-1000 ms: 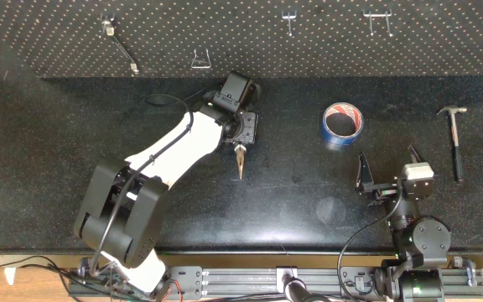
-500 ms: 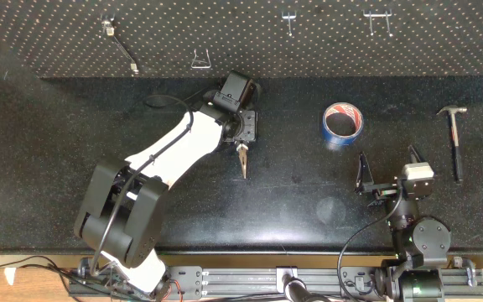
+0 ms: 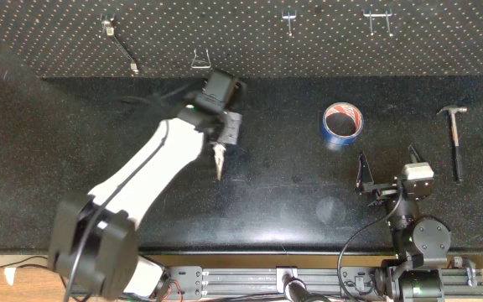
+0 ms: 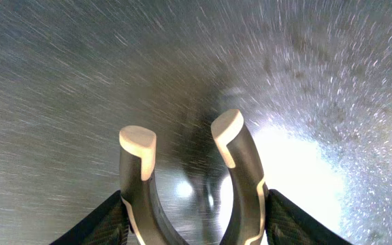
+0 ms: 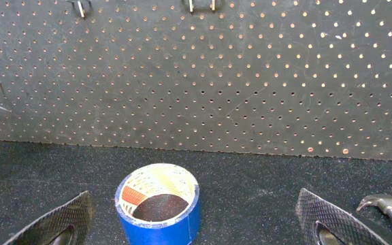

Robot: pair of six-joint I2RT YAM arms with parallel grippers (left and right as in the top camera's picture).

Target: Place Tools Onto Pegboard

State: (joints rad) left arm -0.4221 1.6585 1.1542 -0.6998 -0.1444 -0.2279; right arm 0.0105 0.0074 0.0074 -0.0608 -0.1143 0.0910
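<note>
Nearest the arm bases, at the right, the right gripper (image 3: 388,170) sits low over the surface (image 3: 292,197) with its jaws spread wide and nothing between them, apparently parked while the other arm works. Just beyond it, left of centre, the left gripper (image 3: 225,134) has its jaws clamped on the pliers (image 3: 218,161). It holds them across the two grey, cream-tipped handles, so the pointed nose trails back toward the robot. That hold leaves the handle ends free, which I judge suits slipping them over a hook. Farther out on the right, the blue tape roll (image 3: 342,124) and the hammer (image 3: 454,143) lie on the surface, apart from each other and not yet hung. At the back stands the pegboard (image 3: 325,46). It carries a wire loop hook (image 3: 199,59) close beyond the left gripper, two more hooks (image 3: 289,17) to the right, and a slim metal tool (image 3: 122,44) hanging at the left. Print inside the tape's core is too small to read, and no other writing shows.
</note>
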